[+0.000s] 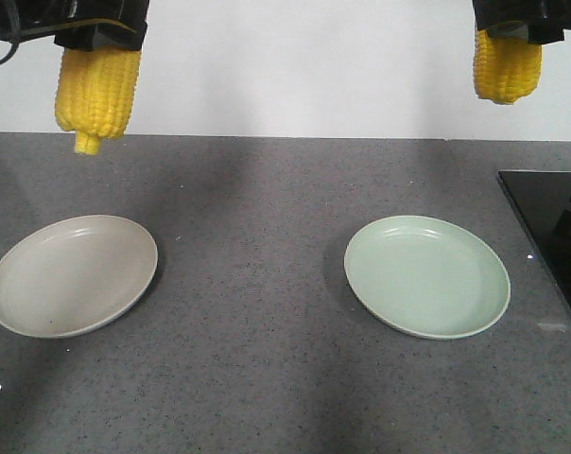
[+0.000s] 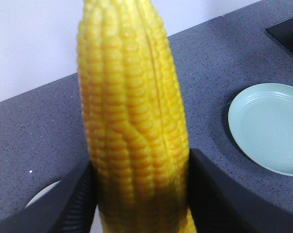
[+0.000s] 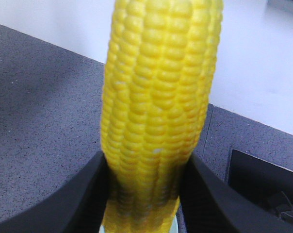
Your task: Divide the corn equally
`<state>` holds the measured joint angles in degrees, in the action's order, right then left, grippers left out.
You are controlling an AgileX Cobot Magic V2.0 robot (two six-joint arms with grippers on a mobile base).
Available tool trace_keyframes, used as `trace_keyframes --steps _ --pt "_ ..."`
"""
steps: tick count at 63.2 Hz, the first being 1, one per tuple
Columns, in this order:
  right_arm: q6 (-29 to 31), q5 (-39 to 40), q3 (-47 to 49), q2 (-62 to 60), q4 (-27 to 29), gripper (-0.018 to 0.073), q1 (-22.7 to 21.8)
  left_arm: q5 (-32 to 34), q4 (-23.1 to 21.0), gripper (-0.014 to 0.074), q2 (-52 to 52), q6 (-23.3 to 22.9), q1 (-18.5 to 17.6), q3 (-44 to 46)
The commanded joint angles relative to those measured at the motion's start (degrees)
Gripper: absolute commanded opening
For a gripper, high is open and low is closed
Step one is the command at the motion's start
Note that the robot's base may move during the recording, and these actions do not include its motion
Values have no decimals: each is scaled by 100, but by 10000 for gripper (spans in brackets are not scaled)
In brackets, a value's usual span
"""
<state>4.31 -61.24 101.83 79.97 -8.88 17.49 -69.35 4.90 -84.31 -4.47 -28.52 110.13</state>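
High at upper left of the front view, left gripper (image 1: 98,38), black, clenched on a bright yellow husked corn cob (image 1: 96,90) hanging stub end down, well above the counter. Below it, toward lower left of frame, a beige round plastic plate (image 1: 73,274) lying flat on the dark grey speckled counter (image 1: 257,284), nothing on it. At upper right, right gripper (image 1: 512,28), also black, grasping a second yellow corn cob (image 1: 506,68) with its rounded end pointing down, only the lower part showing under the frame's top edge. Lower and slightly left of that cob, a pale green round plate (image 1: 427,276) resting flat on the counter, likewise bare. Plates well apart, one on each side of centre. At far right edge, a glossy black flat panel (image 1: 550,222) set into the counter. Behind everything, a plain white wall (image 1: 304,66).

From the left wrist view, first cob (image 2: 134,121) filling mid-frame, pinched between two black fingers (image 2: 209,194) at its lower end; green plate (image 2: 270,126) at right. From the right wrist view, second cob (image 3: 158,107) held the same way between black fingers (image 3: 83,199), black panel (image 3: 263,182) at lower right.
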Motion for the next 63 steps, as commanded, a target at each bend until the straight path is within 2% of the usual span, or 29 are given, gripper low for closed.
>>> trace_keyframes --steps 1,63 --pt "0 411 158 -179 -83 -6 -37 356 8 -8 178 -50 -23 163" --pt "0 411 158 -179 -83 -6 -37 356 8 -8 178 -50 -23 163"
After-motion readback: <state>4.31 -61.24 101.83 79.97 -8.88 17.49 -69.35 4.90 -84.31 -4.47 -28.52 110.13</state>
